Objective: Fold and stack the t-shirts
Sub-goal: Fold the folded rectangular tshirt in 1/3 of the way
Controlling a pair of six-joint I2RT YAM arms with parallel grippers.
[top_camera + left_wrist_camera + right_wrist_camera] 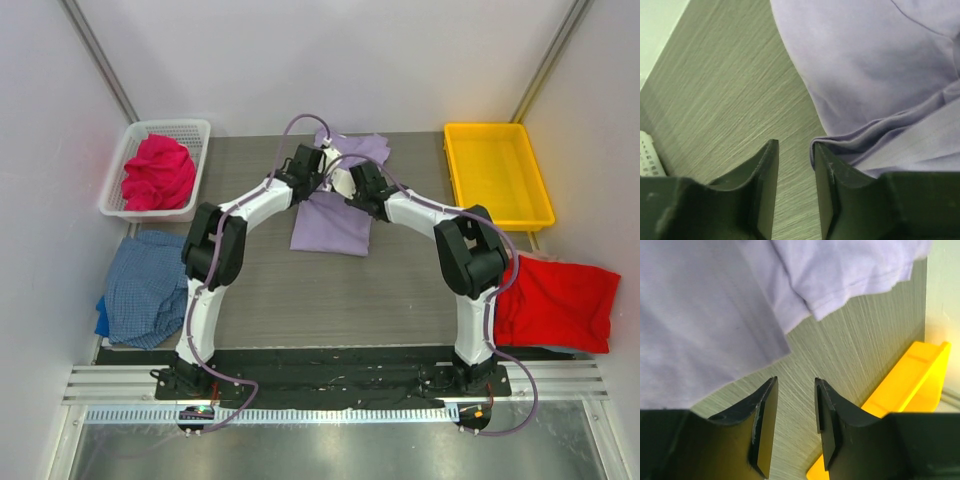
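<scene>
A lavender t-shirt [334,220] lies partly folded at the table's middle back, also filling the left wrist view [875,75] and the right wrist view [705,315]. My left gripper [318,168] hovers over its left edge; in its own view the gripper [795,146] is open with only table between the jaws, its right finger against a cloth fold. My right gripper [350,180] is over the shirt's right side, and its own view shows it [795,382] open and empty above bare table. A red t-shirt [555,300] lies at the right, a magenta one [158,172] in the basket, a blue checked one [145,288] at the left.
A white mesh basket [193,130] stands at the back left. A yellow tray [495,175] stands at the back right, also seen in the right wrist view [905,385]. White walls close in on both sides.
</scene>
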